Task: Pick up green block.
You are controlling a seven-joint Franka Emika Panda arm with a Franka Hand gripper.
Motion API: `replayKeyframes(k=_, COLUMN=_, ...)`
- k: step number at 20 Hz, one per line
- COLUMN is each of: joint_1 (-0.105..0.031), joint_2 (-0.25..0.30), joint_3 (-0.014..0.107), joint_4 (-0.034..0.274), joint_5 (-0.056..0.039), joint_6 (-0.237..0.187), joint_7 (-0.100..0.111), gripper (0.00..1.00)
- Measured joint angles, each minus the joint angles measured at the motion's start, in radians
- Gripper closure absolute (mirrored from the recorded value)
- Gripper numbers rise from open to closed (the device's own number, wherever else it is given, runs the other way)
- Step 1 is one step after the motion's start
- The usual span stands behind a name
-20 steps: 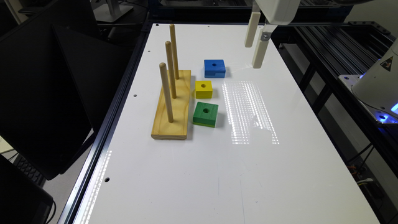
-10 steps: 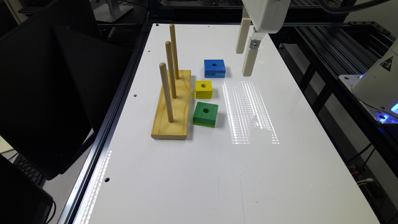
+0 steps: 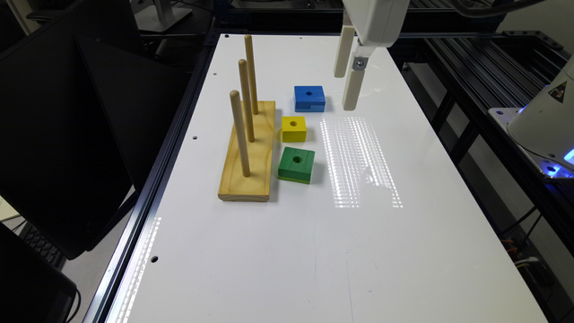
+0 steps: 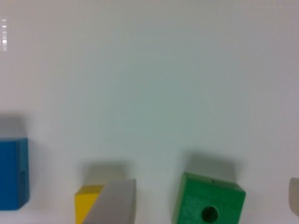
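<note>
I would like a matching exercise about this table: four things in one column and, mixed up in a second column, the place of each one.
Things:
1. green block
2. yellow block
3. blue block
4. end effector

Places:
A. between the other two blocks
B. above the table, to the exterior view's right of the blue block
C. block farthest from the camera in the exterior view
D. block nearest to the camera in the exterior view

Pairs: 1-D, 2-A, 3-C, 4-B

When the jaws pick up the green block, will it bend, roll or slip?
The green block looks like solid painted wood, so it probably stays stiff. It lies flat with square sides, so rolling or tipping seems unlikely. Its smooth paint may be slightly slippery.
</note>
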State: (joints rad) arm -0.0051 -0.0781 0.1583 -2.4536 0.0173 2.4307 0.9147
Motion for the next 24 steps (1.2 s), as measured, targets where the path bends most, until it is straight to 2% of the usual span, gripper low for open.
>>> replayKeyframes(k=1, joint_1=0.0, joint_2=0.018, joint_3=0.009, joint_4=0.02, joint_5=0.0, joint_6=0.0, joint_7=0.01, gripper=0.0)
replayKeyframes(k=3, joint_1=0.0, joint_2=0.056, joint_3=0.02, joint_4=0.058, joint_5=-0.0001, joint_6=0.0, joint_7=0.021, gripper=0.0)
replayKeyframes(k=6, joint_1=-0.001, joint_2=0.101, joint_3=0.022, joint_4=0.099, joint_5=-0.0001, joint_6=0.0, joint_7=0.023, gripper=0.0)
replayKeyframes(k=8, joint_1=-0.002, joint_2=0.117, joint_3=0.022, joint_4=0.113, joint_5=-0.0001, joint_6=-0.001, joint_7=0.023, gripper=0.0)
replayKeyframes(k=24, joint_1=-0.002, joint_2=0.124, joint_3=0.022, joint_4=0.116, joint_5=-0.0001, joint_6=-0.001, joint_7=0.023, gripper=0.0)
